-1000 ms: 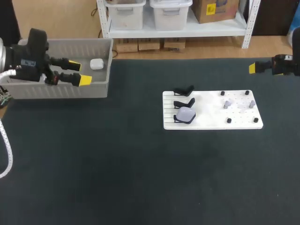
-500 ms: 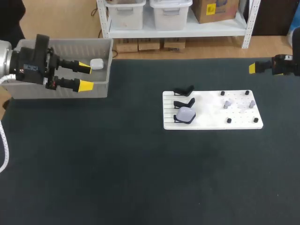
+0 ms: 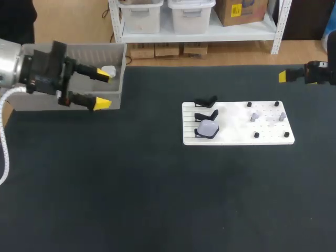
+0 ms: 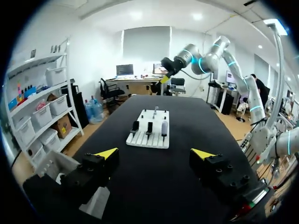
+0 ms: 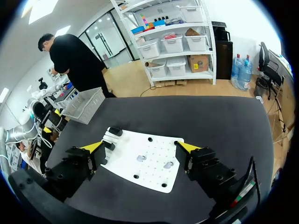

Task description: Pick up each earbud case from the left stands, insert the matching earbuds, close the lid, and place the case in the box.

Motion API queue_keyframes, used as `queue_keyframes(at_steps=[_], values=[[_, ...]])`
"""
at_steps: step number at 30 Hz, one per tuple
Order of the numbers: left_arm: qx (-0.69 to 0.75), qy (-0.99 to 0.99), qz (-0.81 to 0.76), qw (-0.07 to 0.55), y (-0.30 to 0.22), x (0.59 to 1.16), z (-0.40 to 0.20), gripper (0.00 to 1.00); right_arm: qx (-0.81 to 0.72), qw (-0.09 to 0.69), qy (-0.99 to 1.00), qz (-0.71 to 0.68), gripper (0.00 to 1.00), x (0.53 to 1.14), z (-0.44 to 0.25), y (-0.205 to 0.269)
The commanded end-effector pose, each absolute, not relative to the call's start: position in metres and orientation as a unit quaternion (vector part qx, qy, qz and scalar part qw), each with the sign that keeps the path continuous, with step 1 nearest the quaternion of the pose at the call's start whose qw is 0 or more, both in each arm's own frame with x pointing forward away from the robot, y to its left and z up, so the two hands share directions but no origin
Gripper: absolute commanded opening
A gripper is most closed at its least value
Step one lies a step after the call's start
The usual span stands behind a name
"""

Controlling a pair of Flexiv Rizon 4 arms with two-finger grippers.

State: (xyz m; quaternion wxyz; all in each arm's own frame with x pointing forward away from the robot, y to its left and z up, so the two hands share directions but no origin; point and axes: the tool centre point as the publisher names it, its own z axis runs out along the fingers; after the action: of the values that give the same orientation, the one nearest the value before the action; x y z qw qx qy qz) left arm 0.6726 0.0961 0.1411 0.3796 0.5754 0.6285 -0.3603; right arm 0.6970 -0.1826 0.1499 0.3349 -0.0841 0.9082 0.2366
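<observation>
Seen from above, the right claw [image 3: 283, 76] is cut off at the edge, one yellow tip showing. The left claw [image 3: 103, 89] partly covers the white case [image 3: 111, 69] in the box [image 3: 100, 52].

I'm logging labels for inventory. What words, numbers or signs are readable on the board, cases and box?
No readable text: the white board, the earbud case standing on it, the grey box and the second case inside it show no legible print.

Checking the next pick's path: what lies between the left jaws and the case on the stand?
Past the box corner beneath the left jaws, only bare table up to the board holding the case; head view shows it.
</observation>
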Motion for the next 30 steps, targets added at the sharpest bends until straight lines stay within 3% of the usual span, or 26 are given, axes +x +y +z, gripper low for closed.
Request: queue_keyframes(at_steps=[1,15,30], values=[[0.591,0.616,-0.381,0.356,0.078,0.689,0.127,1.0,-0.085,0.335,0.908,0.237,1.0,0.697,0.149,-0.183],[0.593,0.595,-0.429,0.333,0.037,0.683,0.098,1.0,-0.085,0.335,0.908,0.237,1.0,0.697,0.149,-0.183],[0.593,0.595,-0.429,0.333,0.037,0.683,0.098,1.0,-0.085,0.335,0.908,0.237,1.0,0.697,0.149,-0.183]])
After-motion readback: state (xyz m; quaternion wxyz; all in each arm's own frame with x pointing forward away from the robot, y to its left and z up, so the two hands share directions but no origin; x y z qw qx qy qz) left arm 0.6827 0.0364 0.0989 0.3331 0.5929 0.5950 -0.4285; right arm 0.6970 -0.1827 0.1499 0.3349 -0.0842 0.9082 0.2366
